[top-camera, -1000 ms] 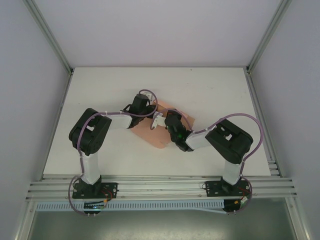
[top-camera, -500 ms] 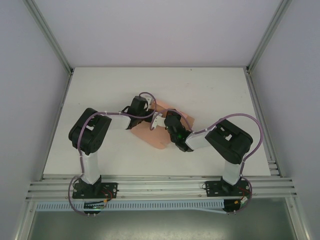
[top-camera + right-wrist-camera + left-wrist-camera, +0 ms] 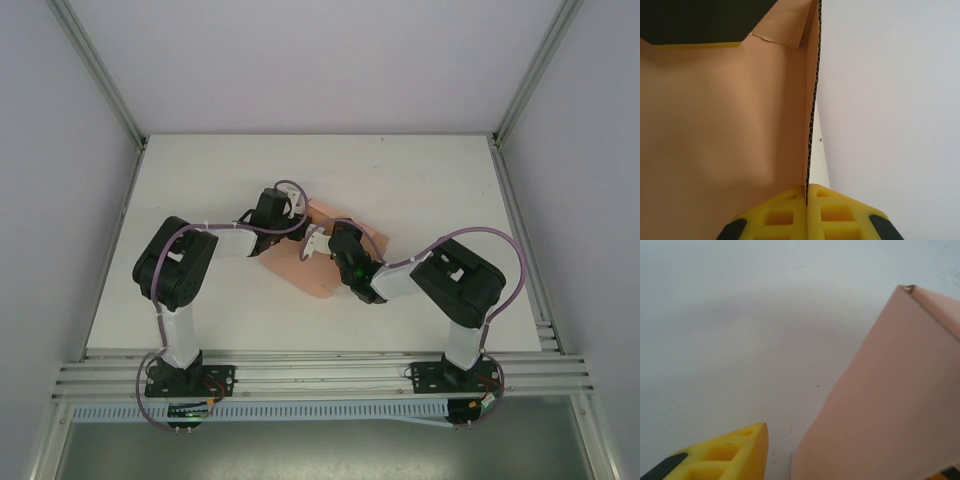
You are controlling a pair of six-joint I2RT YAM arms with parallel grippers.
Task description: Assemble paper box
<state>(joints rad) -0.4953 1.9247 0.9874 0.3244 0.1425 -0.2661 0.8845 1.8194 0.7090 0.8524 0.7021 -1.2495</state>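
Observation:
The salmon-pink paper box (image 3: 322, 262) lies partly folded at the table's middle, between both arms. My right gripper (image 3: 318, 243) is shut on an upright wall of it. In the right wrist view the yellow fingers (image 3: 785, 212) pinch the corrugated edge of the paper box (image 3: 725, 125), with the gripper (image 3: 806, 192) closed tight on it. My left gripper (image 3: 288, 222) is at the box's far-left side. In the left wrist view a raised panel of the paper box (image 3: 890, 400) stands between the spread jaws, and one yellow finger (image 3: 730, 455) is apart from it on the left. The left gripper (image 3: 855, 457) is open.
The white table (image 3: 200, 180) stretches around the box on all sides. Metal frame rails (image 3: 320, 375) run along the near edge, with upright posts (image 3: 100, 70) at the back corners and grey walls beyond.
The left wrist has shifted a little to the far left, away from the right gripper. More of the box's far corner shows. The right gripper keeps its hold in place.

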